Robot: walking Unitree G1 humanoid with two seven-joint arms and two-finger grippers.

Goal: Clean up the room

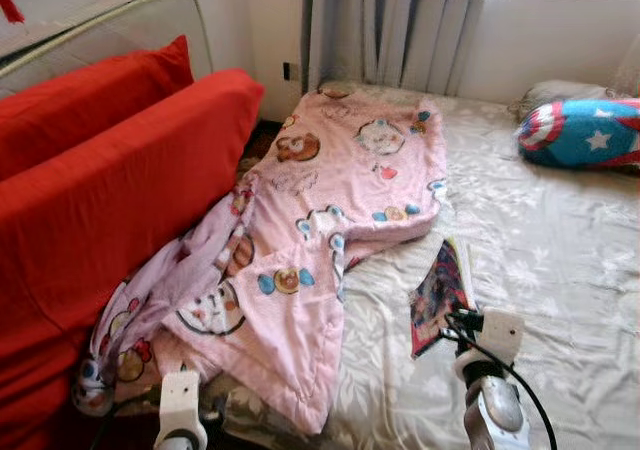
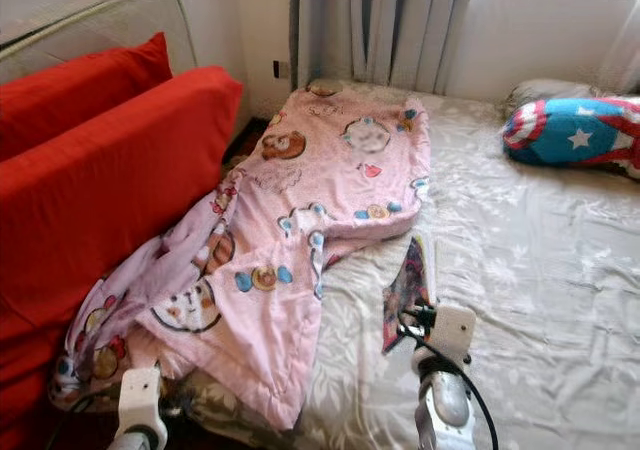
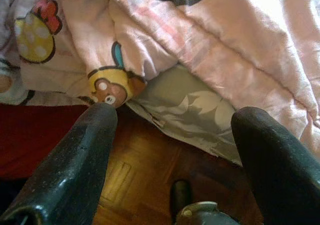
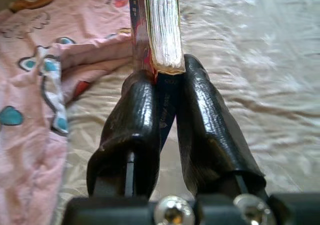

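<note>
Book is held above the bed, a thin one with a colourful cover, standing on its edge with the pages turned up. The right gripper has its two black fingers pressed on the lower end of the book, one on each side, so they are almost closed with only the book between them. The book is over the pale grey sheet, just beside the edge of the pink quilt.

The quilt has cartoon animals printed on it. It lies crumpled along the left side of the bed, and one corner hangs down over the side toward the wooden floor. Red cushions lean next to the bed on the robot's left, touching the quilt. At the far right of the bed lies a blue pillow with white stars and a red and white round shield pattern. Grey curtains hang behind the bed.

The left gripper is low by the side of the bed, near the hanging corner of the quilt. Its fingers are wide apart and they hold nothing.
</note>
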